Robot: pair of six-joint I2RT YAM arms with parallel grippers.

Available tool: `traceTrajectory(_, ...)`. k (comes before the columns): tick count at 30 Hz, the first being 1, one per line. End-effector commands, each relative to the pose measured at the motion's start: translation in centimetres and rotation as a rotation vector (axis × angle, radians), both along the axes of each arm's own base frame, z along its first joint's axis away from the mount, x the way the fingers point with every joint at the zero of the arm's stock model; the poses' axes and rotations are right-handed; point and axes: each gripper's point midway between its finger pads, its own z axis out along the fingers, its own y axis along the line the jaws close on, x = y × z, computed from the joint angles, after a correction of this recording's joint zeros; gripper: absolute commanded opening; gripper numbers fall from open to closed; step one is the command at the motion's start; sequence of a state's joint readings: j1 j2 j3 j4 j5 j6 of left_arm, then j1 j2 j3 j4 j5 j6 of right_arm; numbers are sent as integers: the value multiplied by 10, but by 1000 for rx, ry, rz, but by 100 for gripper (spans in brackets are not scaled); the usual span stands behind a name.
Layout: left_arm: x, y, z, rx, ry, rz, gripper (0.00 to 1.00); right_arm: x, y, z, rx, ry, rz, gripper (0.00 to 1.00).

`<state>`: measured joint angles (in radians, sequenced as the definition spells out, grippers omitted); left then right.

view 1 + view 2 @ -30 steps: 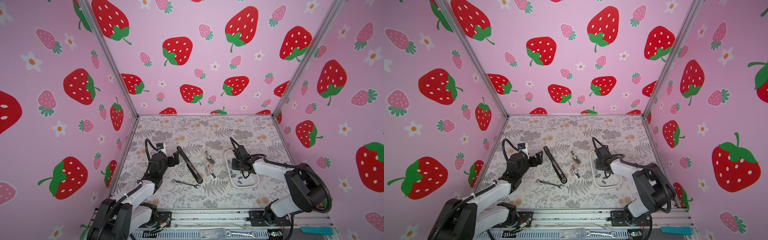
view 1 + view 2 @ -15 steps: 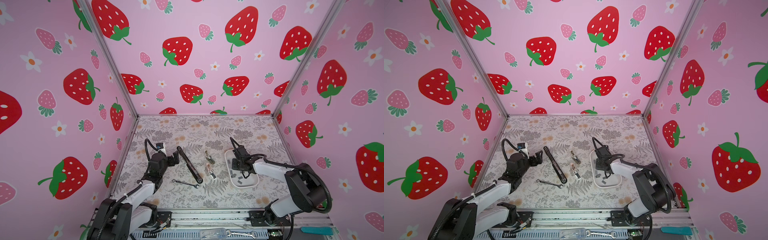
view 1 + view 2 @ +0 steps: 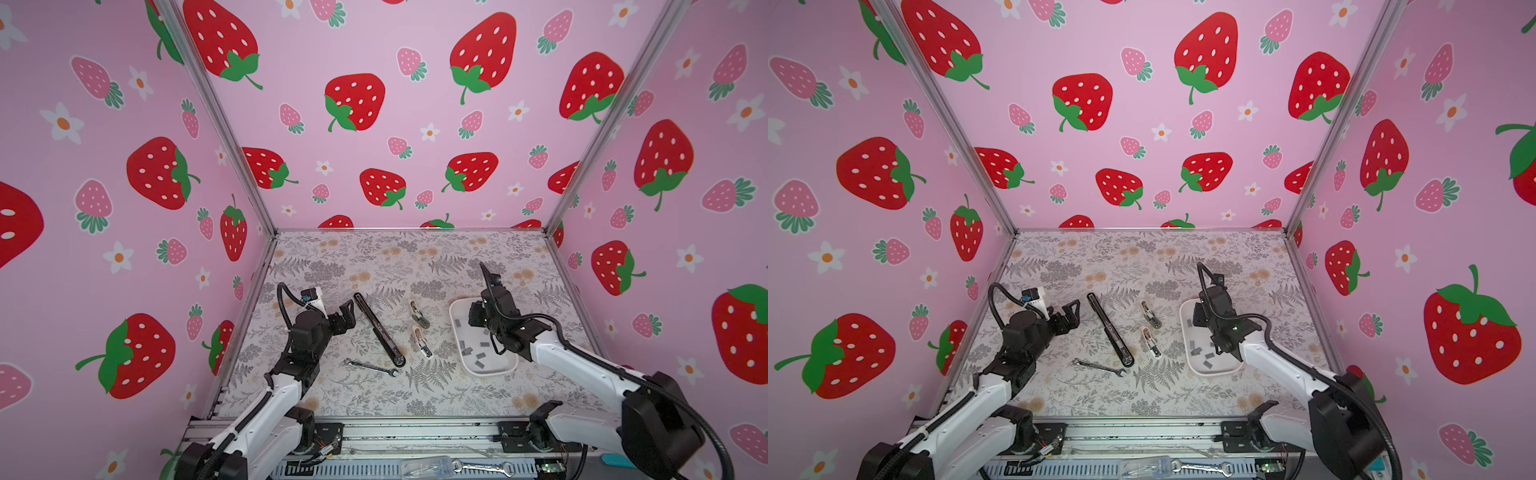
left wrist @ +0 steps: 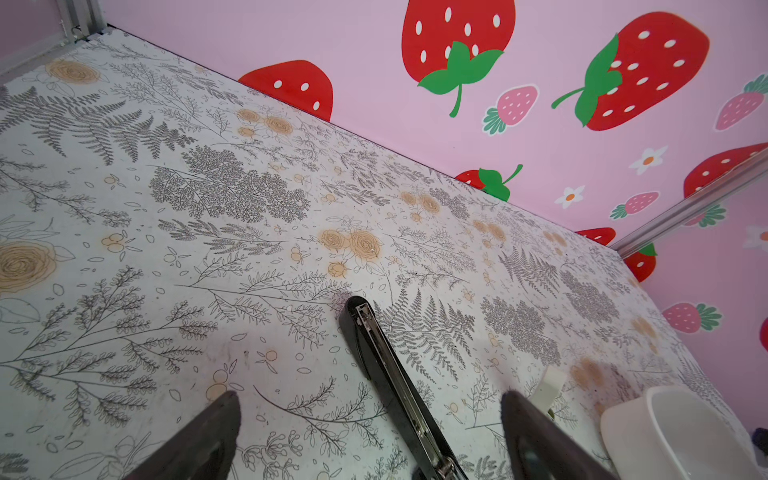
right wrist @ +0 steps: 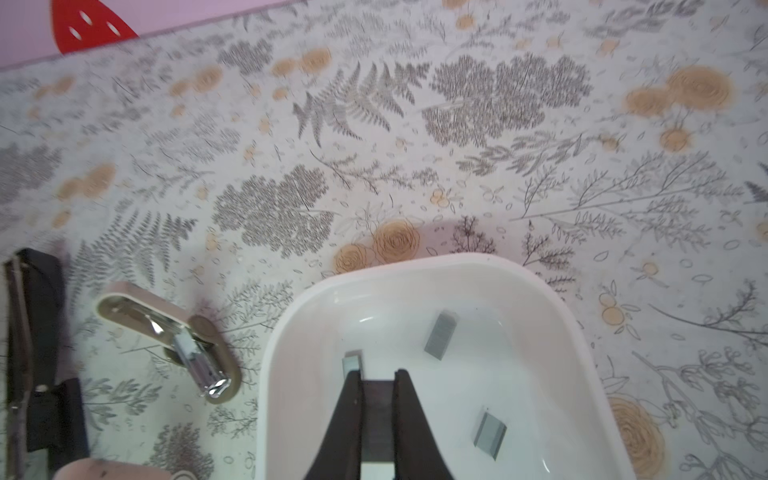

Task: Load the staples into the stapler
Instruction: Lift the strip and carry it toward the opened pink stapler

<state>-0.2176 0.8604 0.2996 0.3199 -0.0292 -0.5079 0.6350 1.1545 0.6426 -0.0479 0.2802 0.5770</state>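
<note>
Stapler [image 3: 380, 330]: long, slim and black. It lies flat on the floral table mat [image 3: 374, 266], left of centre, running from far-left to near-right. Its silver channel [image 4: 390, 374] faces up in the left wrist view.

Staples [image 3: 467, 350]: loose grey strips scattered in a white tray [image 3: 486, 373]. The tray sits right of centre, well apart from the stapler.

Right gripper [image 5: 377, 374]: well above the far part of the tray, jaws clenched. A dark grey staple strip [image 5: 377, 415] fills the gap between the fingers, pinched by its sides. One more strip shows just beside a fingertip in the right wrist view, and two lie loose farther off in the tray.

Left gripper [image 3: 347, 307]: jaws spread wide, holding nothing. It hangs well above the mat, just left of the stapler's far end. In the left wrist view that end lies between the two fingers and touches neither.

Between stapler and tray:
- Small beige stapler [image 3: 419, 313], the farther of the two.
- Small pink stapler [image 3: 422, 343], the nearer.

Wrench [image 3: 370, 368]: flat on the mat, just beside the black stapler's near end. Contact cannot be told.
</note>
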Motion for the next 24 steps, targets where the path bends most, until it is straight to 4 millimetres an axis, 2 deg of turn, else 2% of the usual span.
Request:
traceTrajectory(1, -10, 6, -5, -190, 44, 87, 99, -6, 3, 14, -3, -90, 57, 11)
traceTrajectory(3, -14, 5, 3, -236, -4, 80, 99, -16, 11, 24, 6, -131, 112, 10)
traceTrajectory(5, -21, -5, 15, -160, -85, -21, 99, -32, 24, 36, 25, -192, 183, 11)
traceTrajectory(7, -26, -1, 12, -164, -75, -6, 99, -46, 36, 41, 30, -225, 257, 11)
traceTrajectory(9, -34, -7, 8, -132, -35, -50, 99, -59, 47, 48, 32, -264, 328, 11)
traceTrajectory(14, -55, -28, -2, -114, 61, -203, 99, -87, 85, 46, 23, -337, 520, 11)
traceTrajectory(15, -58, -29, -3, -121, 80, -208, 99, -91, 94, 38, 7, -328, 559, 11)
traceTrajectory(20, -68, -24, -10, -92, 155, -196, 99, -117, 129, 34, -16, -369, 727, 11)
traceTrajectory(24, -73, -18, -14, -30, 217, -185, 99, -133, 146, 28, -30, -371, 833, 11)
